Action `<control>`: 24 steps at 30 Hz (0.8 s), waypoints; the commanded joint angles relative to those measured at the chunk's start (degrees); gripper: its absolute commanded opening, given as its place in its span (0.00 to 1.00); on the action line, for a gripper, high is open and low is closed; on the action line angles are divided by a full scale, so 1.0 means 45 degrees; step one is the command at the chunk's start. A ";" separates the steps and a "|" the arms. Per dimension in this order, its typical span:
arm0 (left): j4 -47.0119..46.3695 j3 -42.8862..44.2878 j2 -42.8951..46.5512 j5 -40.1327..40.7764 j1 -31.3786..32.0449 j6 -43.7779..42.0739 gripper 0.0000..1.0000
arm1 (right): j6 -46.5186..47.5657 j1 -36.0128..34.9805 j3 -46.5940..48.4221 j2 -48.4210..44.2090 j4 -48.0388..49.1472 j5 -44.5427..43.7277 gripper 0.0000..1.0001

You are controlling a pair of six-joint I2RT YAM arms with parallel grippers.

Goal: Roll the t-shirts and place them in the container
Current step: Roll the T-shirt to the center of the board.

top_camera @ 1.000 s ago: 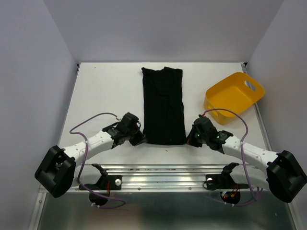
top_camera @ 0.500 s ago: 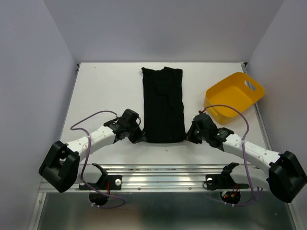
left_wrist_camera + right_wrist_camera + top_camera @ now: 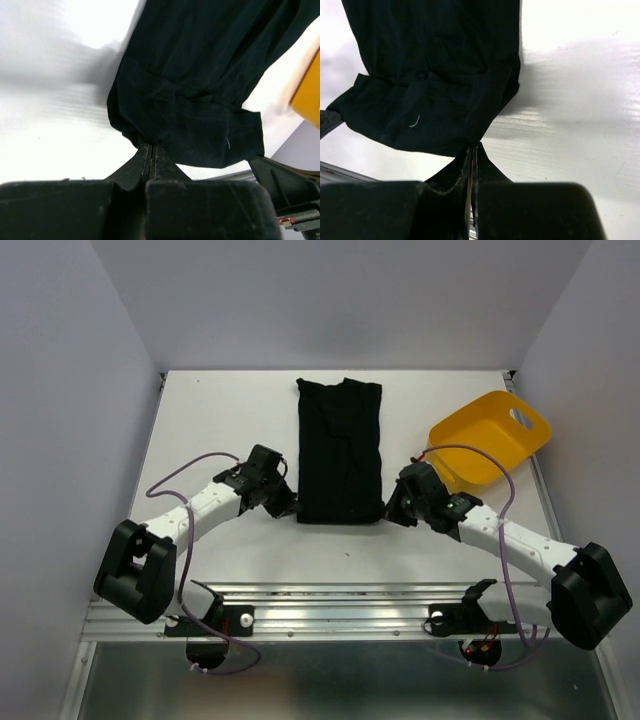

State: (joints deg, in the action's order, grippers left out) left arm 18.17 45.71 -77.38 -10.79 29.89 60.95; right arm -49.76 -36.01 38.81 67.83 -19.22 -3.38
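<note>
White desk fills the floor of a booth closed in by pale grey walls on three sides, with a metal rail along the near edge where the two arms are bolted.

One black t-shirt lies at the middle of the desk, folded into a long narrow strip that runs from the far edge toward the arms. Its far end sits close to the back wall, and its near end lies between the two wrists. A yellow tub rests to the right of the shirt, apart from it, tipped so that its open side faces up and toward the camera.

The left end effector sits at the shirt's near left corner. In the left wrist view its fingers are pressed together with the black fabric pinched at their tips. The cloth just beyond them is turned into a loose fold across the strip's width.

The right end effector sits at the near right corner. The right wrist view shows its fingers likewise clamped together on the shirt's corner. There the hem is bunched and raised slightly off the desk, throwing a soft shadow to the right.

A small pale thread clings to the fabric near the hem. Purple cables loop above both forearms.
</note>
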 commanded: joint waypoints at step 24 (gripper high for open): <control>0.0142 0.4097 -0.4266 0.0502 -0.1447 -0.2684 0.00 | 0.1526 0.1674 0.2859 0.3380 0.0853 0.0028 0.01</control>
State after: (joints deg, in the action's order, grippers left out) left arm 19.09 60.16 -94.48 -11.73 24.16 51.99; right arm -44.71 -29.87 48.64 81.28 -18.00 -2.44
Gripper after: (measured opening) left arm 0.037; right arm 0.021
